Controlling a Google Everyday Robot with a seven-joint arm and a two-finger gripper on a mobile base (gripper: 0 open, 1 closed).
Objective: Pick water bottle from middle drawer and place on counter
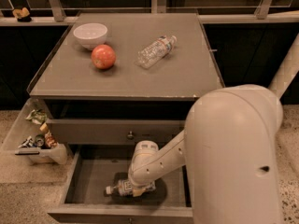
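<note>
Camera view: gripper [137, 190] sits low in the open middle drawer [93, 181] at 6 o'clock, right at the water bottle [122, 188] lying on its side, cap toward 9. The grip is closed on the bottle. Lift and place not yet done, I'd say. Counter [187, 73] at 12 carries bowl [90, 34], apple [103, 56] and crinkled bottle [156, 51].

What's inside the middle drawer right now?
A water bottle lying on its side, cap pointing left, with the gripper down at it. The arm covers the bottle's middle and the middle drawer's right side.
</note>
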